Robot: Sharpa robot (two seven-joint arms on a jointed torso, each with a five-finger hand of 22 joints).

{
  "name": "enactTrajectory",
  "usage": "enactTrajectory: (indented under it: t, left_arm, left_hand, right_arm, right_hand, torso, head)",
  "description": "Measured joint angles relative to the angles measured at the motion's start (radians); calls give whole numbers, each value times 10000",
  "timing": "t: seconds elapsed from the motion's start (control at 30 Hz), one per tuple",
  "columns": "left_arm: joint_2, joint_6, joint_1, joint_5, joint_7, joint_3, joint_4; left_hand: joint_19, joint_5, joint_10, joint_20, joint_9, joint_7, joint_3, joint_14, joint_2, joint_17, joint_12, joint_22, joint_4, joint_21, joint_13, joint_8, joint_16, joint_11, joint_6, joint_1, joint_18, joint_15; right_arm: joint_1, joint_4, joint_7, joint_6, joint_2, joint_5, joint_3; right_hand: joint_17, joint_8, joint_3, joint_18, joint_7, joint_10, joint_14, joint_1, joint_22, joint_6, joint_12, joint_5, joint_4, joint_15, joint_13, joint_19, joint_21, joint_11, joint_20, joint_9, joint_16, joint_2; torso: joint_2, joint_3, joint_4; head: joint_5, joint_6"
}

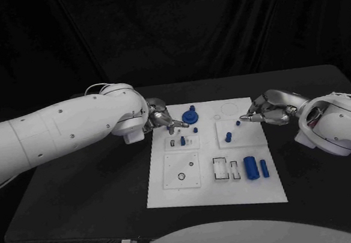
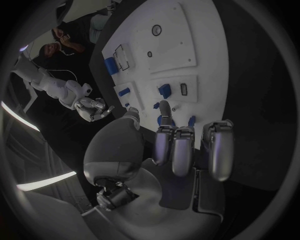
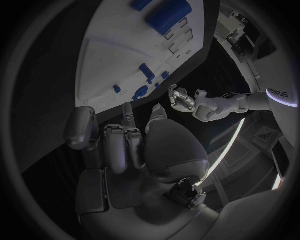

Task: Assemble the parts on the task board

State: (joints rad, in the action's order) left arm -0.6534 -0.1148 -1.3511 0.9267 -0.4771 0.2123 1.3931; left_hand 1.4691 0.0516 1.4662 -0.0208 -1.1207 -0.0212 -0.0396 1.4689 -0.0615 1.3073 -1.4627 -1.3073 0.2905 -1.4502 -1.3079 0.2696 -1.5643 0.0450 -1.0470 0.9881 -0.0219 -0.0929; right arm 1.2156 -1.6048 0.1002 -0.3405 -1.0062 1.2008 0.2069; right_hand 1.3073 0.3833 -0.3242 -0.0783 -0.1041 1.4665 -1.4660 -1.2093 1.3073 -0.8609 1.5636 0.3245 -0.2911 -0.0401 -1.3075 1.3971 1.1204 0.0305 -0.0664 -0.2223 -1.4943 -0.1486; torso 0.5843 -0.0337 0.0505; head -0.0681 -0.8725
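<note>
The white task board (image 1: 178, 189) lies in the middle of the black table. A round blue part (image 1: 191, 117) stands near its far left corner, with several small blue pegs (image 1: 183, 140) on the plates below it. My left hand (image 1: 162, 120) hovers at that corner. Its fingers are curled, and its thumb and one finger (image 2: 164, 107) reach toward the round part (image 2: 164, 120); a grip is not plain. My right hand (image 1: 266, 109) hovers at the far right edge beside a small peg (image 1: 238, 123). Its fingers (image 3: 128, 117) are curled, with nothing between them.
A thick blue cylinder (image 1: 250, 167) and a thinner one (image 1: 264, 168) lie at the board's near right, beside two rectangular slots (image 1: 222, 168). A square plate with a round hole (image 1: 182, 176) sits at the near left. Bare black table (image 1: 89, 193) surrounds the board.
</note>
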Motion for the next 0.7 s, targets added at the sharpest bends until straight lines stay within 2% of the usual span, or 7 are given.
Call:
enactTrajectory:
  t: [0.2, 0.27, 0.3, 0.33, 0.4, 0.5, 0.7]
  left_arm:
    - [-1123, 1127, -45, 1540, 33, 10, 1708]
    - [-1507, 1684, -36, 2196, 95, 13, 2292]
    - [-1648, 1985, -12, 2492, 145, 13, 2489]
    - [-1765, 2303, 34, 2760, 204, 9, 2651]
    - [-1972, 3152, 240, 3356, 375, 0, 2937]
    - [-2124, 4354, 680, 4187, 556, 9, 3190]
    - [-2080, 5836, 1488, 5798, 485, 28, 3278]
  left_hand:
    - [-34, 1, -17, 34, -214, 4, -223, -39, 156, 8, 248, 0, -6, 86, 0, 130, 236, 17, 130, 792, 1, -38]
    - [-42, 109, -104, -22, -378, -205, -342, -34, 288, 8, 860, 0, -30, 626, 0, 130, 641, -154, 927, 1550, -12, 119]
    - [-127, 234, -294, -103, -441, -324, -409, -35, 324, 8, 1139, 0, -22, 859, 0, 130, 797, -253, 1302, 1797, -162, 223]
    - [-205, 418, -456, -180, -437, -433, -488, -27, 347, 7, 1329, 0, -22, 1016, 0, 43, 908, -343, 1704, 2000, -164, 307]
    - [-352, 1365, -672, -328, -196, -639, -572, -26, 334, 7, 1502, -5, -83, 1225, -1, -141, 1007, -535, 2359, 2541, -164, 462]
    - [-299, 2561, -675, -422, 194, -664, -840, -19, 280, 7, 1360, -8, -42, 1123, -1, -141, 961, -582, 2407, 2768, -163, 484]
    - [-127, 3234, -349, -425, 1726, -578, -1623, -19, 221, 7, 996, -8, -50, 876, 0, -387, 820, -467, 1570, 1998, -163, 485]
  right_arm:
    - [0, -106, -6, -25, -86, 0, 0]
    - [-1, -150, -10, -41, -119, 0, 0]
    - [-1, -163, -12, -51, -127, 0, 1]
    - [-1, -176, -15, -61, -133, 0, 1]
    - [-4, -190, -19, -83, -138, 0, 1]
    - [-9, -210, -26, -117, -145, 0, 1]
    - [-23, -258, -35, -177, -196, 0, 1]
  right_hand:
    - [0, 0, 0, 1, 0, 0, 0, 0, 0, 0, 0, 0, 0, 0, 0, 0, 0, 0, 0, 1, 0, 0]
    - [0, 0, 0, 0, 0, 0, 0, 0, 1, 0, 0, 0, 0, 0, 0, 0, 0, 0, 0, 1, 0, 0]
    - [0, 0, 0, 0, 0, 0, 0, 0, 3, 0, 0, 0, 0, 0, 0, 0, 0, 0, 0, 1, 0, 0]
    - [0, 0, 0, 0, 0, 0, 0, 0, 5, 0, 0, 0, 0, 0, 0, 0, 0, 0, 0, 1, 0, 0]
    - [0, 0, 0, 1, 0, 0, 0, 0, 8, 0, 0, 0, 0, 0, 0, 0, 0, 0, 0, 1, 0, 0]
    - [0, 0, 0, 1, 0, 0, 0, 0, 8, 0, 0, 0, 0, 0, 0, 0, 0, 0, 0, 2, -1, 0]
    - [0, 0, 0, 0, 0, 0, 0, 0, 7, 0, 0, 0, 0, 0, 0, 0, 0, 0, 0, 2, -1, 0]
  torso:
    - [0, -1, -1]
    - [0, -2, -1]
    - [0, -3, -1]
    - [0, -4, -1]
    - [0, -4, 0]
    - [1, -4, -1]
    - [0, -4, -1]
  head:
    - [-50, 0]
    - [-52, 0]
    - [-52, 0]
    - [-52, 0]
    - [-52, 0]
    - [-19, 0]
    - [15, 0]
